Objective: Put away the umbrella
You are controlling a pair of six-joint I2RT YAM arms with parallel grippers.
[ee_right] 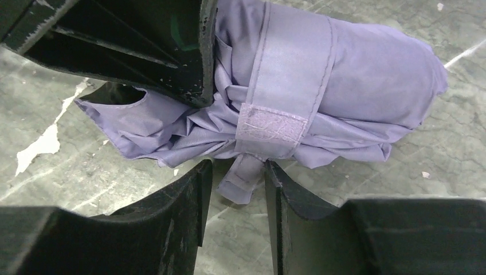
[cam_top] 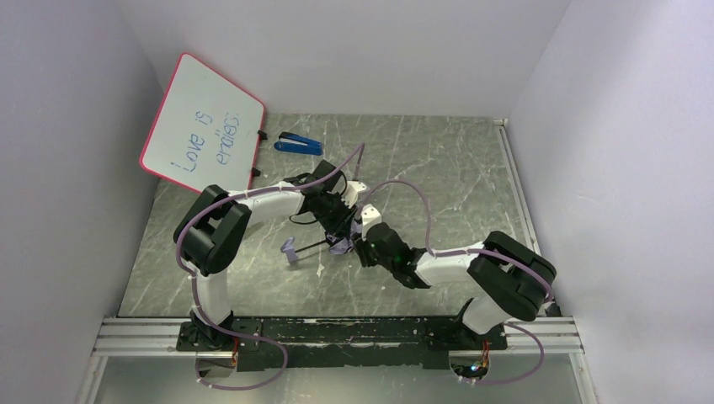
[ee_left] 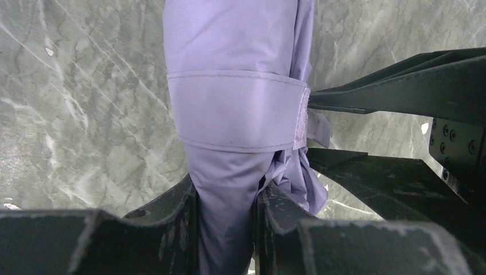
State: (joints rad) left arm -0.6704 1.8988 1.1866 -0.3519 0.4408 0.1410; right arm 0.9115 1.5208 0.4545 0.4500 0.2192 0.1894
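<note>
From above, the two arms reach in and meet in the middle of the grey stone-look table point(cam_top: 438, 168). The folded umbrella point(cam_top: 341, 247) lies on the table between them. Its small lilac handle point(cam_top: 289, 251) points to the left on a thin dark rod. The left gripper point(cam_top: 335, 229) comes down on the umbrella from the far side. The right gripper point(cam_top: 360, 244) comes at it from the right. A whiteboard point(cam_top: 202, 126) with a pink rim leans by the left wall, and a blue stapler point(cam_top: 299, 144) lies near it at the back, well apart from the umbrella. In the left wrist view, the left gripper point(ee_left: 226, 200) is squeezed onto the lilac cloth of the umbrella point(ee_left: 229, 46), and the cloth is pinched thin between its two black fingers. A lilac strap point(ee_left: 235, 109) is wrapped around the bundle. The right gripper's fingers point(ee_left: 390, 97) sit just above and below the strap's loose end. In the right wrist view, the right gripper point(ee_right: 238, 189) is partly open with the strap's point(ee_right: 286, 69) loose end hanging between its fingers. I cannot tell if they pinch it. The left gripper's finger point(ee_right: 143, 46) presses into the bunched cloth at the top left.
</note>
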